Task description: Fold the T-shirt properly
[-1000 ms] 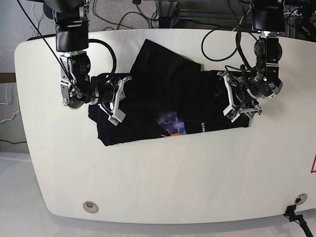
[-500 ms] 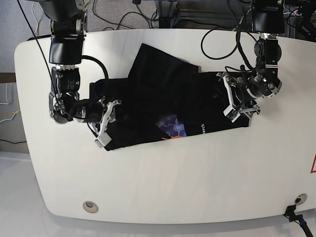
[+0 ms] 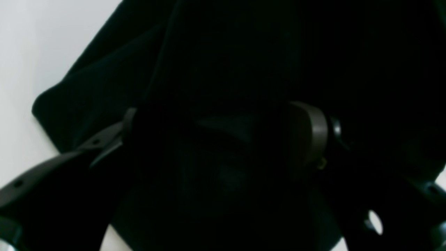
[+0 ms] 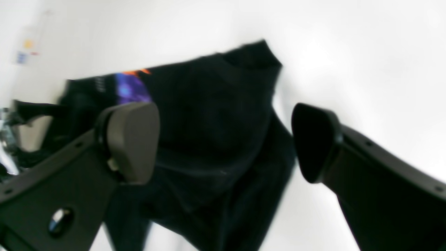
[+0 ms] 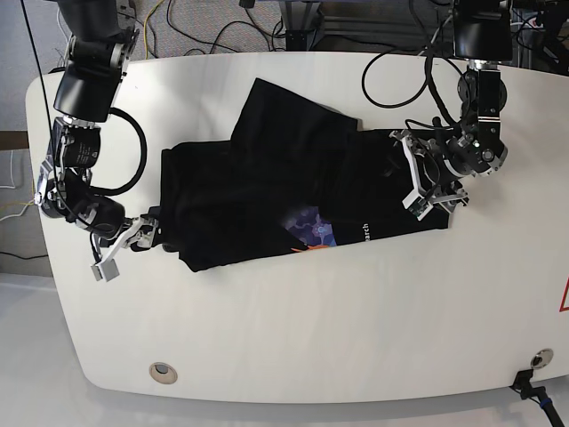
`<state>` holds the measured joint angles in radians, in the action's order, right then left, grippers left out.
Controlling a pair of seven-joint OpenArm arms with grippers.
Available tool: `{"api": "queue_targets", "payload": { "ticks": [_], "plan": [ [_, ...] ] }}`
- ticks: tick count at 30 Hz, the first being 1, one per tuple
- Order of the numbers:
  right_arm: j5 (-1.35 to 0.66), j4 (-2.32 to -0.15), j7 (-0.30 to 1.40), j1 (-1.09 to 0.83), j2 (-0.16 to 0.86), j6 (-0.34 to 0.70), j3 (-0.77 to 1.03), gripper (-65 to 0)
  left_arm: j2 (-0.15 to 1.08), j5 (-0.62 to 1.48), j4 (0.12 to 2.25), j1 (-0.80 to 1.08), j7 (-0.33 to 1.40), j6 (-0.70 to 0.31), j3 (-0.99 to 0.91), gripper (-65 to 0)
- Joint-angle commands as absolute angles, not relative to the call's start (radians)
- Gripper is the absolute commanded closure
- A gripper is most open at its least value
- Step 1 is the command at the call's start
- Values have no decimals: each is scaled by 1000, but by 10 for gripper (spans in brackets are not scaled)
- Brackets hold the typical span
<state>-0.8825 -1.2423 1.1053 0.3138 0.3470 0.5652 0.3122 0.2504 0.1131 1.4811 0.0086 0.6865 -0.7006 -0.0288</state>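
The black T-shirt [image 5: 293,173] lies crumpled and partly folded in the middle of the white table [image 5: 293,320], with a patch of purple and orange print [image 5: 311,229] showing near its front edge. My right gripper [image 5: 129,240] is open, just off the shirt's left front corner, with nothing in it. In the right wrist view its fingers [image 4: 134,139] stand wide apart and the T-shirt [image 4: 216,132] lies beyond them. My left gripper [image 5: 412,175] stands open over the shirt's right edge. In the left wrist view black T-shirt cloth [image 3: 223,69] fills the space between the spread fingers [image 3: 312,134].
Cables and arm mounts [image 5: 311,22] crowd the table's back edge. A round grommet [image 5: 162,372] sits near the front left and another [image 5: 538,360] at the front right. A red mark [image 5: 564,298] lies at the right edge.
My right gripper has opened, let go of the shirt's left part and drawn back to the left and front, off the cloth. The left arm has not moved.
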Motion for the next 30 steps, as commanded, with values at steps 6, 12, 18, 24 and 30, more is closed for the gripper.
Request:
{"api": "queue_targets", "payload": {
  "ticks": [6, 12, 18, 24, 30],
  "plan": [
    [-745, -1181, 1004, 278, 352, 567, 315, -575, 259, 88, 1491, 2, 708, -698, -28, -477],
    [-748, -1090, 957, 254, 349, 573, 311, -575, 259, 88, 1492, 2, 710, -698, -28, -477],
    [-748, -1093, 963, 254, 259, 575, 308, -573, 259, 88, 1492, 2, 710, -698, -27, -477],
    [-743, -1095, 983, 254, 202, 575, 306, -551, 259, 88, 1492, 2, 710, -698, -27, -477],
    [-765, -1096, 1013, 257, 191, 575, 306, -161, 252, 90, 1492, 2, 711, -698, -22, -477]
  ]
}}
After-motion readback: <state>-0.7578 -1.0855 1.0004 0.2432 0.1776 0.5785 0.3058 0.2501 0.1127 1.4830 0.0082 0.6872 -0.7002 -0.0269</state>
